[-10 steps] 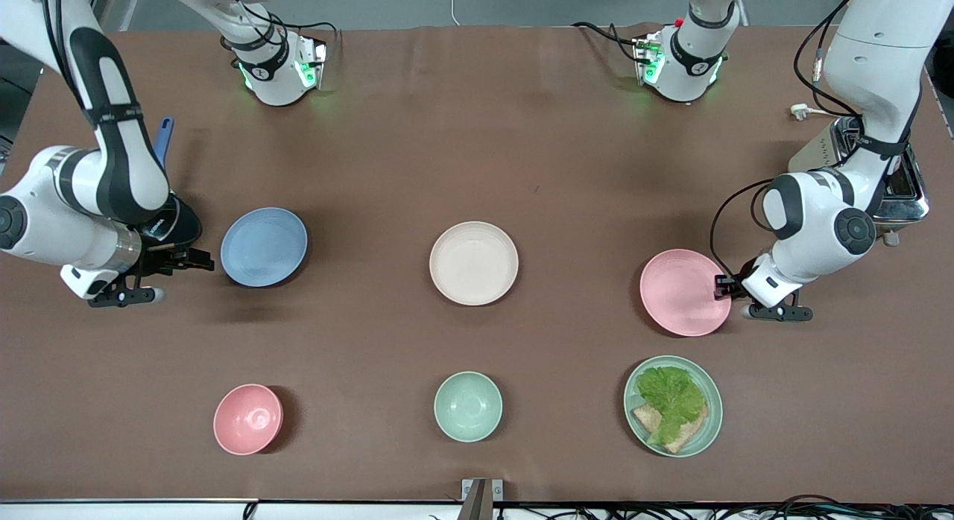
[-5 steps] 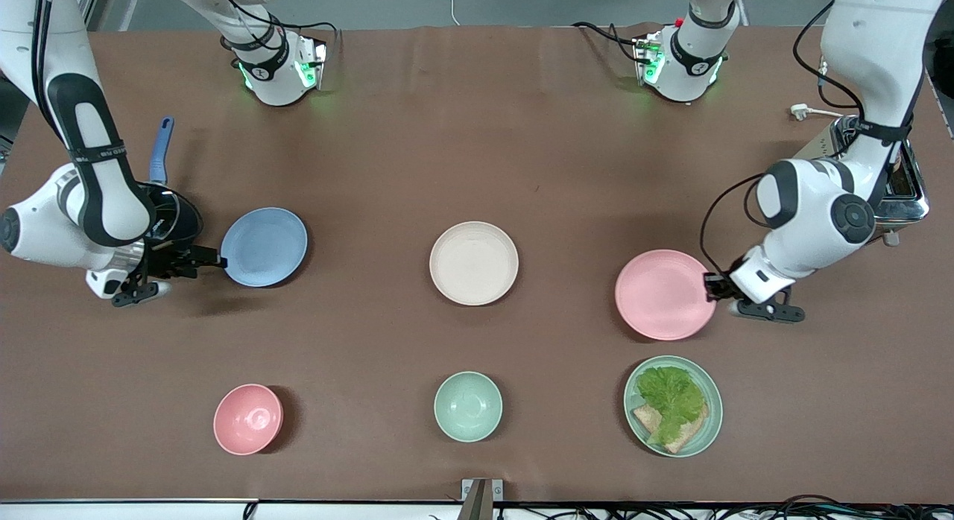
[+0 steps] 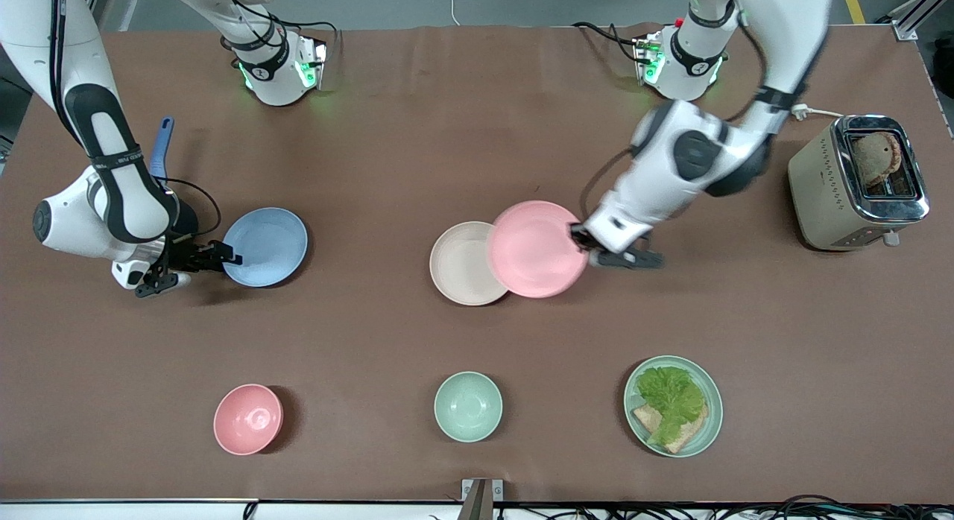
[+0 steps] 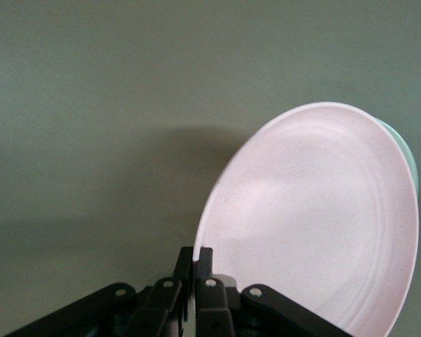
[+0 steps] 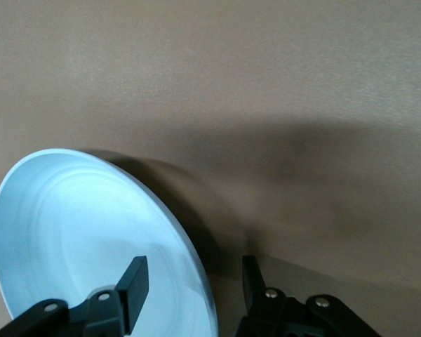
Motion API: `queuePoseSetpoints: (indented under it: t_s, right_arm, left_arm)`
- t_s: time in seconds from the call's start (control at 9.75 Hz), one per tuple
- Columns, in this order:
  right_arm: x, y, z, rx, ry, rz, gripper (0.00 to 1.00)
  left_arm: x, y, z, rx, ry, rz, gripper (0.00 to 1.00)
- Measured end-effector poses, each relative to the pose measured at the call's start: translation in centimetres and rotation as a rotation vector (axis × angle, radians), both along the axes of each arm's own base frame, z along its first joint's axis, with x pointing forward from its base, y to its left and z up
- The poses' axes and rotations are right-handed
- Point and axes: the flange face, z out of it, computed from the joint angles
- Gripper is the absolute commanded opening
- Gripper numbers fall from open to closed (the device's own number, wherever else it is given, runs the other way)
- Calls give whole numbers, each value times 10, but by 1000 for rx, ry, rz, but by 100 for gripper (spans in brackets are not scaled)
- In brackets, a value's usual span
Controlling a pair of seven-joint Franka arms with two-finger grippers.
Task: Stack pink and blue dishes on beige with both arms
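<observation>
My left gripper (image 3: 580,241) is shut on the rim of the pale pink plate (image 3: 538,249) and holds it over the middle of the table. The plate covers the edge of the beige plate (image 3: 456,265) toward the left arm's end. Whether the two touch I cannot tell. In the left wrist view the fingers (image 4: 203,258) pinch the pink plate (image 4: 316,217) at its rim. The light blue plate (image 3: 266,246) lies flat toward the right arm's end. My right gripper (image 3: 227,258) is open astride its rim, as the right wrist view shows: right gripper (image 5: 193,270), blue plate (image 5: 84,232).
Nearer the front camera stand a small pink bowl (image 3: 248,419), a mint-green bowl (image 3: 468,406) and a mint-green plate (image 3: 708,382) with lettuce and bread. A toaster (image 3: 857,181) stands at the left arm's end. A blue pan handle (image 3: 162,144) shows beside the right arm.
The left arm has carried the pink plate from the left arm's end to the middle, over the beige plate's edge. The right gripper has moved in until it straddles the blue plate's rim.
</observation>
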Motion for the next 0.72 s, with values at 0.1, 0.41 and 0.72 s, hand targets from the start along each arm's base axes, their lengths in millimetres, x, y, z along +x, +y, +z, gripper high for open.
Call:
queuePoseSetpoints:
  t_s: [0.1,0.41,0.72]
  right_arm:
    - [0,1,-1,1,1,1,12]
    - [-2,2,-2,15,17,1,0]
    - [9,-5,27,84,58,-19,0]
  left_arm:
    - [-18,-30,-12,-4,-7,21,0]
    - [-28,-48,-63,14,13,31,1]
    - [-17,-61,-78,-10,27,37,9]
